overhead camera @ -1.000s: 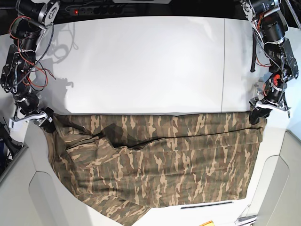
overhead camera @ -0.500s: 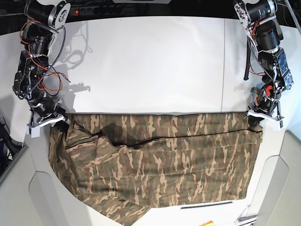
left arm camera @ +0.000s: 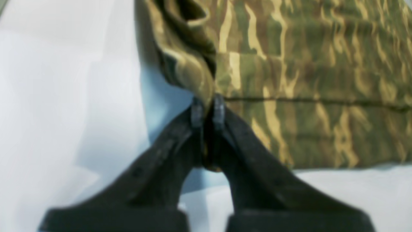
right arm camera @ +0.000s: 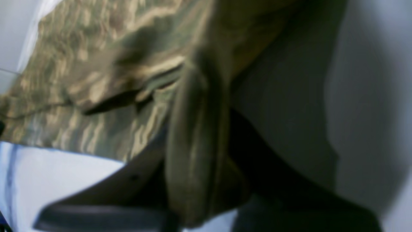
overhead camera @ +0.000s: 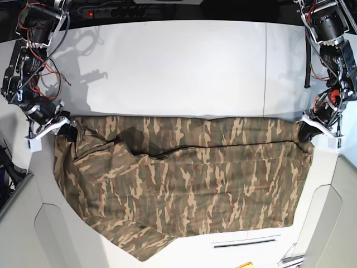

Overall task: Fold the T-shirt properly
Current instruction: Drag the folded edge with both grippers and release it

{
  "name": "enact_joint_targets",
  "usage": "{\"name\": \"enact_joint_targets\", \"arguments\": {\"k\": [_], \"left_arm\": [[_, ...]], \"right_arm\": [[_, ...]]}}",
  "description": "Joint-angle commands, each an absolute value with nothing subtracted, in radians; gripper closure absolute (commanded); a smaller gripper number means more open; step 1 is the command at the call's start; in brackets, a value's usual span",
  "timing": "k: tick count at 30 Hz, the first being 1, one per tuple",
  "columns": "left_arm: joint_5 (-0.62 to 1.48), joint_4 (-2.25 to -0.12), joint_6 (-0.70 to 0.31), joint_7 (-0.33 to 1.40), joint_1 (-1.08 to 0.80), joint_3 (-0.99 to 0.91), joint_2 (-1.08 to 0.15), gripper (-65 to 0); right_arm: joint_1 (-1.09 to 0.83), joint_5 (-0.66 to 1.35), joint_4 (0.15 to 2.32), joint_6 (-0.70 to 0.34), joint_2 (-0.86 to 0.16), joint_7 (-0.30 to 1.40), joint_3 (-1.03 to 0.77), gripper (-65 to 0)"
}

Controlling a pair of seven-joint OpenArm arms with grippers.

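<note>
The camouflage T-shirt (overhead camera: 189, 178) lies spread across the near half of the white table (overhead camera: 178, 67), its far edge stretched straight between my two grippers. My left gripper (overhead camera: 307, 133) at the right side is shut on the shirt's right corner; the left wrist view shows the fingertips (left arm camera: 197, 111) pinching a fold of the cloth (left arm camera: 309, 80). My right gripper (overhead camera: 66, 130) at the left side is shut on the left corner; in the right wrist view a bunched strip of cloth (right arm camera: 196, 135) runs between the black fingers. The collar and label are hidden.
The shirt's near hem lies on the table top. Grey-white side panels (overhead camera: 33, 223) flank the front corners.
Both grippers have lifted and pulled the shirt's far edge toward the back and outward. The cloth is drawn flatter and its near hem has slid up the table.
</note>
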State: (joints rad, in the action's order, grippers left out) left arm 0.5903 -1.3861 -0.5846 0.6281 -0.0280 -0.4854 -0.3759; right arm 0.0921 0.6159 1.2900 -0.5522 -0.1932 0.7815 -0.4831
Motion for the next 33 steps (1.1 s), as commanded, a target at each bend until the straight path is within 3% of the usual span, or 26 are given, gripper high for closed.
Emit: {"name": "enact_joint_targets", "arguments": {"k": [1,19,29,33], "left_arm": [[0.605,-1.423,-0.595,0.609,-0.033,-0.506,-0.397,0.0],[0.722,-1.703,-0.596,0.691,-0.384,-0.584,-0.393,0.0],[0.722,-1.800,-0.596,0.714,-0.471,-0.586,-0.381,0.0],[0.744,-1.825,-0.640,0.775,-0.471,-0.586,-0.343,0.0]], "right_arm": [[0.084,0.654,1.331,-0.565,-0.205,0.767,-0.485,0.0],[-0.307,0.754,1.618,-0.566,-0.204,0.820,-0.502,0.0],[-0.364,0.869,1.620,-0.577,-0.205,0.902,-0.661,0.0],[-0.364,0.868,1.620,-0.577,-0.205,0.911,-0.709,0.0]]}}
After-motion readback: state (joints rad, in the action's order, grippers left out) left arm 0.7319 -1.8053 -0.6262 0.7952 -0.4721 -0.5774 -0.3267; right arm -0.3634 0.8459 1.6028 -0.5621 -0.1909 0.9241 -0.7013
